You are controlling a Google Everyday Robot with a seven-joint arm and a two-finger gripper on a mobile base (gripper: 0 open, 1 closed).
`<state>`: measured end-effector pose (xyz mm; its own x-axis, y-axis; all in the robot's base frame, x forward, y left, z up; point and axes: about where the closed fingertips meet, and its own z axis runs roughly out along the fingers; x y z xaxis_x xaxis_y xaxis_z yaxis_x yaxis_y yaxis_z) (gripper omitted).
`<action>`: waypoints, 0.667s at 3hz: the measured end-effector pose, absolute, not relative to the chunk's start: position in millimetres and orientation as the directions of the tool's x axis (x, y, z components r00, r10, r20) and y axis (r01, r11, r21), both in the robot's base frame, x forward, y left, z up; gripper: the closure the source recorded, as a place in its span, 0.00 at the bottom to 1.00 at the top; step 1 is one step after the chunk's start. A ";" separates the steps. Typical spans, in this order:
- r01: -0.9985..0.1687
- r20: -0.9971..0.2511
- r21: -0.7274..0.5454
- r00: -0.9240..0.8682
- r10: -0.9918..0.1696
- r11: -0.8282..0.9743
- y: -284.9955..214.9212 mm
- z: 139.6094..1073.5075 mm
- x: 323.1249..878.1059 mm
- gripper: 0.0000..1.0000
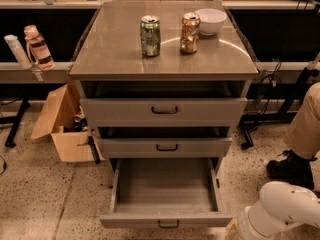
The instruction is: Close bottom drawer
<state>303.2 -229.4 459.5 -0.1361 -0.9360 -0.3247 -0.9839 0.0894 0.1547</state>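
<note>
The bottom drawer [165, 220] of the grey cabinet is pulled far out toward me. Its plain grey inside [165, 186] is bare, and its small black handle [168, 225] sits at the lower edge of the view. My white arm [282, 211] is low at the bottom right, just right of the drawer's front corner. The gripper is below the edge of the view, so it is hidden.
The middle drawer [165, 147] and top drawer [164, 111] stand slightly out. On the cabinet top are a green can [150, 36], a gold can [189, 32] and a white bowl [210, 20]. A cardboard box [62, 121] is on the left, a person's leg and boot [295, 159] on the right.
</note>
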 end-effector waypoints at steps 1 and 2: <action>-0.983 -0.326 0.159 -0.143 -0.934 0.094 -230.4 457.8 302.2 1.00; -0.980 -0.330 0.168 -0.155 -0.931 0.104 -232.3 454.3 300.4 1.00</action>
<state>300.4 -232.3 454.3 -0.1554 -0.9312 -0.3299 -0.9803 0.1041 0.1678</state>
